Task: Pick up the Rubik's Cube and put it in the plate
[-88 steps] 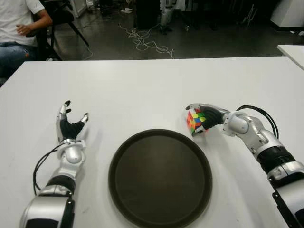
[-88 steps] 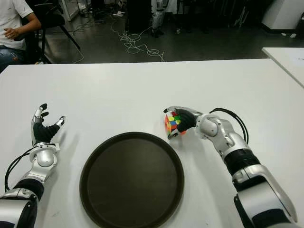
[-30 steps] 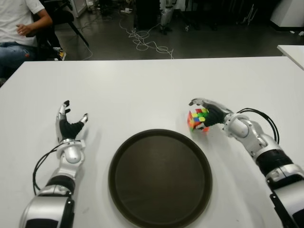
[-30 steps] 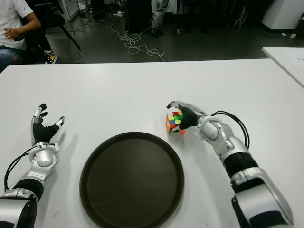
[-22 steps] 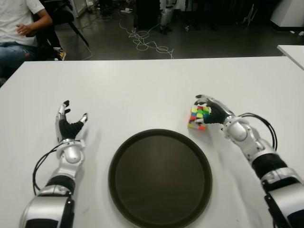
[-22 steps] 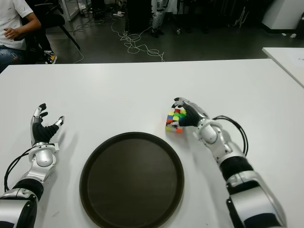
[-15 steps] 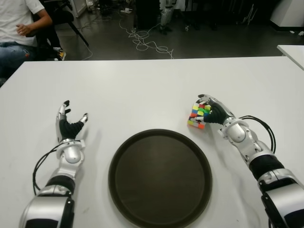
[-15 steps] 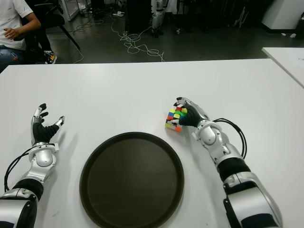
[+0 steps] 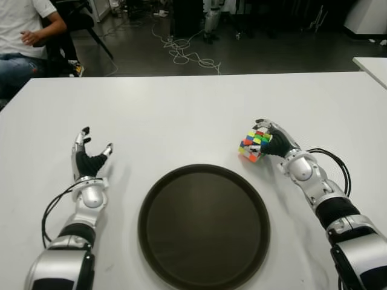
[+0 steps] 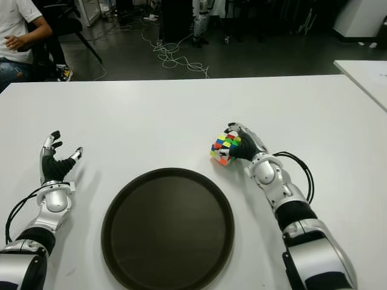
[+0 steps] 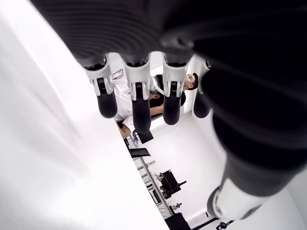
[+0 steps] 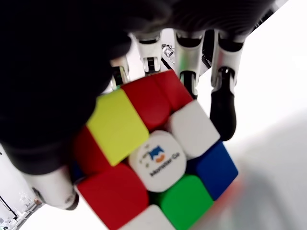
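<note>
Two robot hands show over a white table [image 9: 181, 109], one at each side of a dark round plate [image 9: 204, 226]. On the left, well apart from the plate, the left hand [image 9: 88, 162] is idle with its palm turned sideways; its fingers [image 11: 140, 103] are spread loosely and hold nothing. The plate sits at the near middle of the table and nothing lies in it. Just past the plate's far right rim, the cube [image 9: 254, 145] is tilted on one corner, its coloured faces turned toward the left. The right hand [image 10: 240, 144] is wrapped around it from the right side, and the wrist view shows its fingers [image 12: 223, 103] curled over the cube's far edge with the thumb pressed against the opposite face. Whether the cube touches the table or is lifted clear cannot be told. At the far left, beyond the table, a seated person [image 9: 24, 36] is partly in view.
</note>
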Available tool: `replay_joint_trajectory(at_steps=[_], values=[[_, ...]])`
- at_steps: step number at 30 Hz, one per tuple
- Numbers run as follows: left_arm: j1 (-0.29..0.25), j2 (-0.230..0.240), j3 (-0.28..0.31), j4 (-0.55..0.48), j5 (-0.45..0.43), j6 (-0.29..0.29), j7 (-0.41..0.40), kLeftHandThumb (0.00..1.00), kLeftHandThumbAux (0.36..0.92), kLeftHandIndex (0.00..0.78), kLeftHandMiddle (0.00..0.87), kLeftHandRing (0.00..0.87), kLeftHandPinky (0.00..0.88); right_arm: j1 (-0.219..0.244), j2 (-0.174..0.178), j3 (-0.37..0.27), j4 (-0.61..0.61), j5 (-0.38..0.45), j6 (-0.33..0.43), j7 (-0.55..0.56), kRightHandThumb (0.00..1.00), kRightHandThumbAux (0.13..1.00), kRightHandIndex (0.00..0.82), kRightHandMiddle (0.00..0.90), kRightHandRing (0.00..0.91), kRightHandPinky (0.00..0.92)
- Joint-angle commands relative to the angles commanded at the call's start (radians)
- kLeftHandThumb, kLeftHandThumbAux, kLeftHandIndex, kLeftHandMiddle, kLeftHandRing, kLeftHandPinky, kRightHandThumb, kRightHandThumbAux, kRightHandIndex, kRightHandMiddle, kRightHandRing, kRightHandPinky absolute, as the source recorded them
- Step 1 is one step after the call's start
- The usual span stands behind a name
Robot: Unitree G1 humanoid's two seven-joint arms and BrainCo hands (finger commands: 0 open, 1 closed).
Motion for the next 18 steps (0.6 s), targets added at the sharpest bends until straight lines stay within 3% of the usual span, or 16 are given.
replay_joint_trajectory(at_steps=[6,18], values=[[-0.003,-0.002,0.007,0.006,-0.010,0.018,-0.006,0.000,0.763,0.136,0.151,0.135,0.077,0.000,-0.001,0.000,-0.004,0.002,0.002,-0.001,0.692,0.729,0.434,0.768,0.786,0.778],[-0.002,0.001,0.007,0.001,-0.011,0.003,-0.027,0.000,0.806,0.141,0.150,0.135,0.092,0.000,0.001,-0.001,-0.008,0.011,-0.006,0.002,0.692,0.729,0.435,0.781,0.788,0.776]])
